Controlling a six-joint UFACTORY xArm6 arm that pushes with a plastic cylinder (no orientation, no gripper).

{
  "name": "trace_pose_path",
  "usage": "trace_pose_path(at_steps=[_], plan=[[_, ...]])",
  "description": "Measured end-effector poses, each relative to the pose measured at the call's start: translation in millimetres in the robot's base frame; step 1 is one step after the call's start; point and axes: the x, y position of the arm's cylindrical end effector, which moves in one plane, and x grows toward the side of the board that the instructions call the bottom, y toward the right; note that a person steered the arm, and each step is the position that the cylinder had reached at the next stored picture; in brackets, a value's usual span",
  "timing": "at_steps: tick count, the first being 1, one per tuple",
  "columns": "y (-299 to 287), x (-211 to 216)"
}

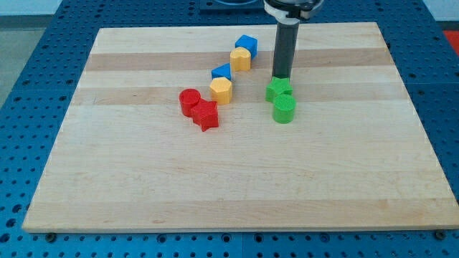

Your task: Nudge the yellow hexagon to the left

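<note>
The yellow hexagon point(221, 90) lies near the board's middle, just below and touching a blue block point(221, 71). My tip point(280, 76) stands well to the hexagon's right, right at the top edge of the green star point(279, 89). The dark rod rises straight up from there to the view's top. A second yellow block point(241, 59) sits up and right of the hexagon, with a blue cube point(246, 44) touching it above. Nothing lies between my tip and the hexagon.
A green cylinder point(284, 109) touches the green star from below. A red cylinder point(189, 101) and a red star point(206, 115) sit together just left of and below the hexagon. The wooden board point(143, 186) ends at blue perforated table edges.
</note>
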Motion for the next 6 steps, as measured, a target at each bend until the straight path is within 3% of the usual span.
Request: trace_pose_path(at_steps=[3, 6], plan=[[-54, -8], [-96, 72]])
